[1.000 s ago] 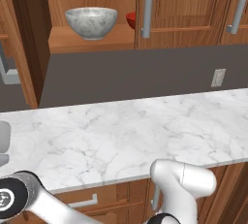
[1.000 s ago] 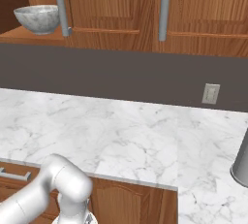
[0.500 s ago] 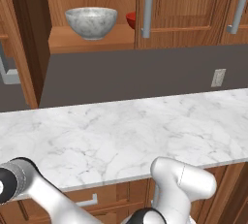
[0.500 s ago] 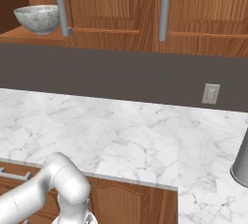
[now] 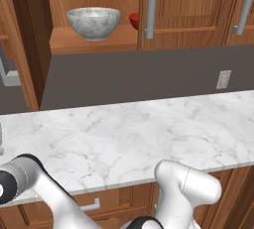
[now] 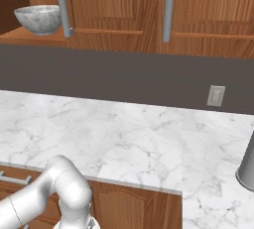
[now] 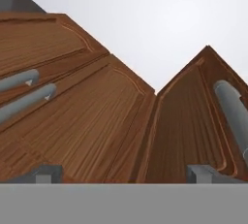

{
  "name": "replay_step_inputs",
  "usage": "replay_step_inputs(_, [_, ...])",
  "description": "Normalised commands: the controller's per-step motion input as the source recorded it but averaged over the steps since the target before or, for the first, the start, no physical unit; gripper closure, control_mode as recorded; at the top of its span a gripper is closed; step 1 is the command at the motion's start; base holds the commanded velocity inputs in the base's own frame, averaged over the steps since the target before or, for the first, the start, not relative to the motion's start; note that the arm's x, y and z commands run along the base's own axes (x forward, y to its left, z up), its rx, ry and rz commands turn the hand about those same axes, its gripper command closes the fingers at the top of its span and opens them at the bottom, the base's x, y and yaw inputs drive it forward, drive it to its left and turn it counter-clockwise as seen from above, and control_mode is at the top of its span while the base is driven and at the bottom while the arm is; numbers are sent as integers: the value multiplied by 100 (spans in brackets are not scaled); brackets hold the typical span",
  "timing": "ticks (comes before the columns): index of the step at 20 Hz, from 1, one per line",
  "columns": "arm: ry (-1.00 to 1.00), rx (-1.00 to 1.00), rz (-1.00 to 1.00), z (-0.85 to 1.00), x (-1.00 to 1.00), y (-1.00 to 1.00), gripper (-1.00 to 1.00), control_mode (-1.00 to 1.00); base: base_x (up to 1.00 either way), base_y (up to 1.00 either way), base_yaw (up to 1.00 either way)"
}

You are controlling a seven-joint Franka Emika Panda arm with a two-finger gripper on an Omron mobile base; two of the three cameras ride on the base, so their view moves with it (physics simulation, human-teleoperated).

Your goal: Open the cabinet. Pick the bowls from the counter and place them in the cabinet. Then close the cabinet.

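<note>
Both bowls already up on the wooden shelf of the reddish-brown wooden wall cabinet (image 5: 193, 5): the deeper grey-white speckled marble-look bowl (image 5: 93, 23) in plain sight, the glossy red shallower bowl (image 5: 134, 20) just beside it, half hidden behind the edge of the right-hand door. Nothing left on the long white marble desk (image 5: 134, 134) with grey veins. Left door swung wide, its long grey bar handle (image 5: 7, 72) near the left edge — closing not yet done, judging by that.

Hand (image 7: 123, 172) released, fingers (image 7: 47, 172) spread wide, gripping nothing; close before it, brown panelled door fronts and grey bar handles (image 7: 231, 106) at a steep roll, up above the desk, on the wall cabinet.

Risks from here: the short move to the open door — elbow or wrist clipping the thick desk edge. Pushing the open door too fast, or off its handle, and slipping past. Marble-look bowl near the shelf front; possibly struck by the closing door.
</note>
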Motion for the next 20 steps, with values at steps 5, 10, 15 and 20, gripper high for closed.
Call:
replay_step_inputs(5, [-16,1,-6,1,0,-36,-100,-100,0,0,0])
replay_step_inputs(10, [-6,9,-5,22,0,-39,-100,-100,0,0,0])
replay_step_inputs(15, [0,13,-8,54,0,-26,-100,-100,0,0,0])
replay_step_inputs(20, [0,16,-7,27,-4,-41,-100,-100,0,0,0])
